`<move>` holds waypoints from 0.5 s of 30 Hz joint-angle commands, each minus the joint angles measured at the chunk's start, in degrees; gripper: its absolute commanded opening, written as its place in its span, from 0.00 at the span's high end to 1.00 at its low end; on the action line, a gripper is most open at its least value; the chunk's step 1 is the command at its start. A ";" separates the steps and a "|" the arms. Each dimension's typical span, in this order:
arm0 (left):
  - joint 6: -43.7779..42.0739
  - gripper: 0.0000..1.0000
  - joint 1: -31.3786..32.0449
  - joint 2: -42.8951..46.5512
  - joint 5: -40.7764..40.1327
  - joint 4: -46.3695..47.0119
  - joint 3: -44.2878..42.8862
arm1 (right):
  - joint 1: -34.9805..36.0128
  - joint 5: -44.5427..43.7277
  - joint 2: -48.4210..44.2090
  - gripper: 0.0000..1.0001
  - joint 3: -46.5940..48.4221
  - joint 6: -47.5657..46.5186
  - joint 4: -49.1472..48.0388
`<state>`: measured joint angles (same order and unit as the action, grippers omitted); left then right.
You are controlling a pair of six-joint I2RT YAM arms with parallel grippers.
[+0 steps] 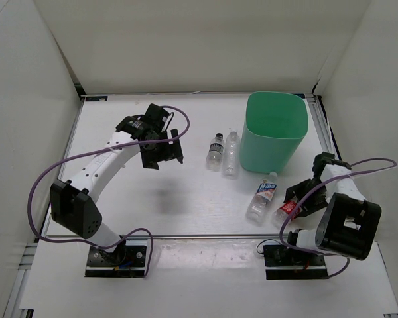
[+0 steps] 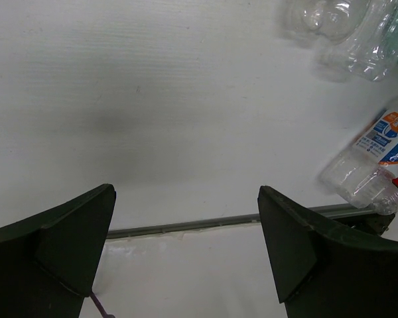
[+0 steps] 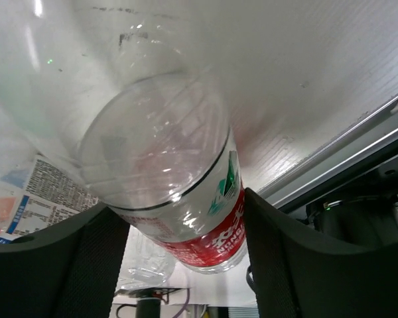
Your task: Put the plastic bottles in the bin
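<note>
Slick plastic: my right claw [image 3: 183, 213] grips the red-label bottle [image 3: 164, 165] near the bin [image 1: 268, 154]; it could pop free. Left claw [image 2: 186, 222] gapes empty.

Pinched in the right gripper [image 3: 180, 205], the red-label bottle [image 3: 186, 228] is blurred up close, cap hidden behind its body; ahead-right of the left gripper [image 2: 186, 191], two clear bottles [image 2: 355, 36] are cut off by the edge.
</note>
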<state>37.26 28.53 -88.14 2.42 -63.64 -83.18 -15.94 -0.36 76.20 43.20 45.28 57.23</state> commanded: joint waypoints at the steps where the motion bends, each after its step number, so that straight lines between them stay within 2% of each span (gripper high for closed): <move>1: -0.69 0.00 0.29 3.06 1.10 0.35 0.64 | -1.02 -0.08 -0.71 0.35 0.74 1.39 1.21; 5: -0.69 0.00 0.29 3.06 1.62 0.36 0.65 | -1.02 -1.31 -2.55 0.47 3.02 1.39 5.85; 9: -0.69 0.00 0.29 2.53 2.16 1.50 0.03 | -1.02 -1.31 -9.66 0.58 6.36 3.24 12.10; 13: -0.69 0.00 0.29 1.48 2.16 1.50 -1.19 | -1.02 2.03 -16.34 0.70 14.00 5.17 19.31; 15: -0.69 0.00 0.29 0.95 2.16 1.50 -1.81 | -1.02 3.43 -18.80 0.72 21.46 4.30 22.12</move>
<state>37.26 28.53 -88.01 3.70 -62.89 -82.91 -16.78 0.54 60.73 56.49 48.90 71.99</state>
